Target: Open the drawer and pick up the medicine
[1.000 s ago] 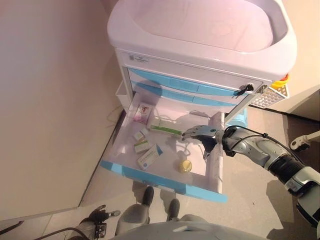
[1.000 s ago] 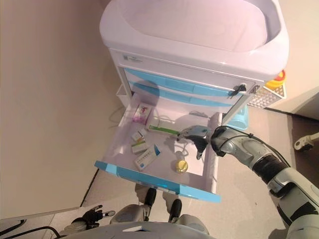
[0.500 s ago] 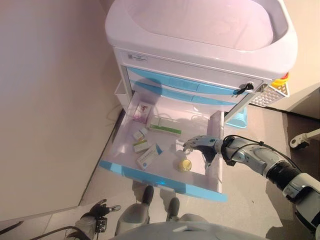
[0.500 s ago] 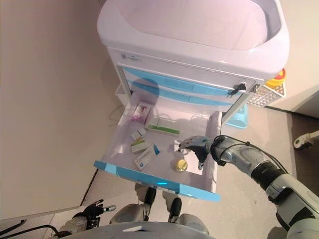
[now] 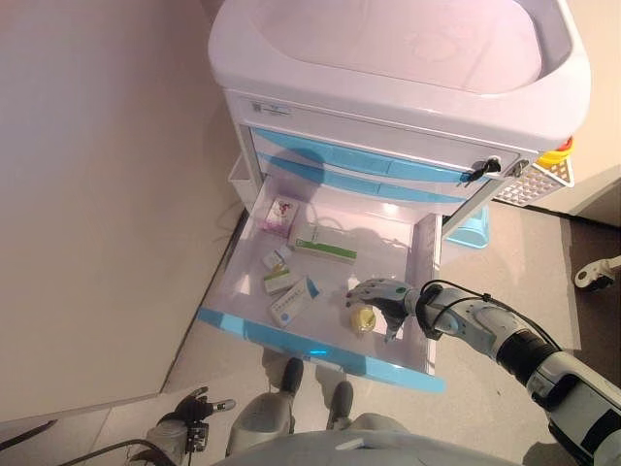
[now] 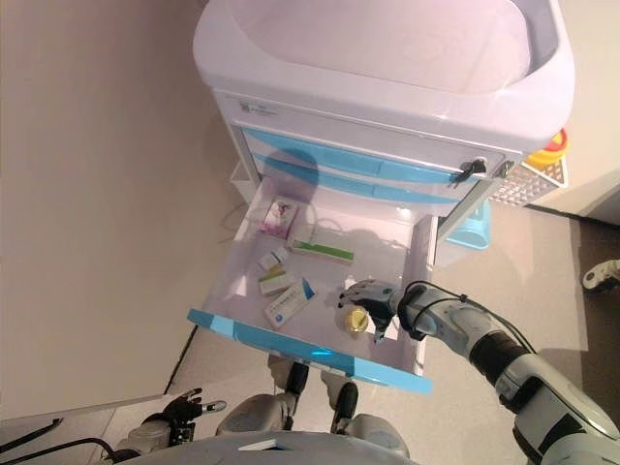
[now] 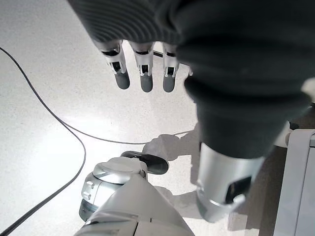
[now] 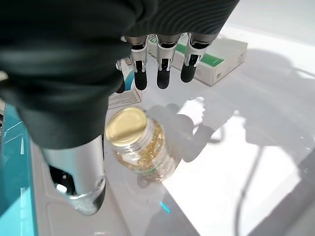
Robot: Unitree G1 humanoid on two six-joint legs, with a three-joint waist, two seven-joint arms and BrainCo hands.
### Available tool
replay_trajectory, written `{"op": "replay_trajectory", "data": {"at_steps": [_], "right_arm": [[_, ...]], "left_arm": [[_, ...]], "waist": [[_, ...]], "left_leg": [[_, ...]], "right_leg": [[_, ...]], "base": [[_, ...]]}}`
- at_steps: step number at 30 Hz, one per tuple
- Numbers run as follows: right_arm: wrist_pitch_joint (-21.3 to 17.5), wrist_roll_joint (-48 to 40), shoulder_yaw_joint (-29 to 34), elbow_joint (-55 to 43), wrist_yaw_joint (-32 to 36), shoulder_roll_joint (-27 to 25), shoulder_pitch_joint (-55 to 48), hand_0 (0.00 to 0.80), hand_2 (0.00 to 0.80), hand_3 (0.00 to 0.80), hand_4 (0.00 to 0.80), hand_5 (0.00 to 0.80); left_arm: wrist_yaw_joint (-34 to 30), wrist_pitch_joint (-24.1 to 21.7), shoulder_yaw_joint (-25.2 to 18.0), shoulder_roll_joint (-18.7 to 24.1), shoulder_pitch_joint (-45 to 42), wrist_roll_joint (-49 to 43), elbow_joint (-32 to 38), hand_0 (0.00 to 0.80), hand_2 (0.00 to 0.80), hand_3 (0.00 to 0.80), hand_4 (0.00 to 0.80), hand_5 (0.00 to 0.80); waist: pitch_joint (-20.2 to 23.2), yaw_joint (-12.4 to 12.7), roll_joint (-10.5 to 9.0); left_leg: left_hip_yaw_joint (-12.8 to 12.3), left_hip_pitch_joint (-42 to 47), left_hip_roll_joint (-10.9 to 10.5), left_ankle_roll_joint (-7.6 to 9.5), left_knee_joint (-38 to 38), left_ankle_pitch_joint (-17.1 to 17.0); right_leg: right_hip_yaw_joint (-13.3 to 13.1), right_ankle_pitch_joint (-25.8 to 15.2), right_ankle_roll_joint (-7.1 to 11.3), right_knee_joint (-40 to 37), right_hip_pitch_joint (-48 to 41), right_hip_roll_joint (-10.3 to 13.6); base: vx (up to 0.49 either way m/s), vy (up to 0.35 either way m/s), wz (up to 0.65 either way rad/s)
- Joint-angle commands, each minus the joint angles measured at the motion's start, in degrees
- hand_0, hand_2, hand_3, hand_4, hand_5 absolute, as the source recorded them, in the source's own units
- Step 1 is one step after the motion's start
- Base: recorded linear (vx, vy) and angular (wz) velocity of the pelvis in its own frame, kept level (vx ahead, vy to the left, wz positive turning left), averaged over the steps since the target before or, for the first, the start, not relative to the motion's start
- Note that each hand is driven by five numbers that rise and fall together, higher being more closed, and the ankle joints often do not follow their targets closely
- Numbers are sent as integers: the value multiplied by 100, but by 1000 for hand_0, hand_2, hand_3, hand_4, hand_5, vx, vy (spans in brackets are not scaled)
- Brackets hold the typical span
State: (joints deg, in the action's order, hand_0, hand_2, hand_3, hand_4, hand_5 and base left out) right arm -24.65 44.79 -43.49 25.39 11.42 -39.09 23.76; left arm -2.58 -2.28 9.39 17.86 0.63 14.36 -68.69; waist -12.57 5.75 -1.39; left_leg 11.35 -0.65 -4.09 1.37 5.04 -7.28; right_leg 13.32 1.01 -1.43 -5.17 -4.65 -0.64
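Observation:
The lower drawer [image 5: 291, 340] of the white and blue cart stands pulled out. In it lie a pink box [image 5: 279, 216], a long green-and-white box [image 5: 322, 244], small boxes [image 5: 279, 283] and a blue-and-white box [image 5: 293, 303]. A small clear bottle with a gold lid [image 5: 362, 318] [image 8: 139, 146] stands near the drawer's front right. My right hand [image 5: 380, 294] hovers open just above and beside the bottle, fingers [image 8: 163, 69] straight, thumb [image 8: 78, 182] apart, not touching it. My left hand [image 5: 190, 412] hangs open low beside me.
The cart's upper drawers [image 5: 388, 173] are closed, with a key in the lock [image 5: 482, 171] at the right. A small white bin [image 5: 239, 175] hangs on the cart's left side and a perforated basket [image 5: 539, 175] on its right. A wall runs along the left.
My right hand has moved from the drawer's back right toward its front, coming down over the gold-lidded bottle. The camera view shifted slightly.

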Motion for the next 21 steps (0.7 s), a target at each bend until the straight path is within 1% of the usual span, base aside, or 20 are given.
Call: {"op": "replay_trajectory", "data": {"at_steps": [1,3,8,16,21], "right_arm": [[-10,85,-163,-102,-280,168,-99,0,0,0,0,0],[68,106,-200,-80,-266,219,-86,0,0,0,0,0],[101,173,-223,-24,-298,255,-111,0,0,0,0,0],[110,315,-190,113,-611,343,-173,0,0,0,0,0],[210,527,-176,247,-850,446,-247,0,0,0,0,0]], "left_arm": [[43,71,266,-17,110,-239,-194,0,0,0,0,0],[50,80,276,-24,125,-227,-199,0,0,0,0,0],[40,62,271,-30,146,-220,-219,0,0,0,0,0],[75,58,295,-67,165,-221,-242,0,0,0,0,0],[76,53,293,-84,159,-223,-247,0,0,0,0,0]], "waist": [[256,67,-101],[247,75,-97],[236,70,-93],[251,66,-100],[262,75,-83]], "left_leg": [[-261,-39,-241,-27,-95,599],[-251,-43,-243,-23,-94,595],[-246,-50,-248,-11,-94,594],[-238,-50,-253,2,-102,598],[-226,-47,-253,6,-99,598]], "right_leg": [[-332,-185,385,360,449,266],[-328,-183,381,366,454,268],[-334,-175,373,378,463,263],[-342,-178,376,389,469,260],[-335,-177,380,377,455,260]], "base": [[0,0,0],[0,0,0],[0,0,0],[0,0,0],[0,0,0]]}}
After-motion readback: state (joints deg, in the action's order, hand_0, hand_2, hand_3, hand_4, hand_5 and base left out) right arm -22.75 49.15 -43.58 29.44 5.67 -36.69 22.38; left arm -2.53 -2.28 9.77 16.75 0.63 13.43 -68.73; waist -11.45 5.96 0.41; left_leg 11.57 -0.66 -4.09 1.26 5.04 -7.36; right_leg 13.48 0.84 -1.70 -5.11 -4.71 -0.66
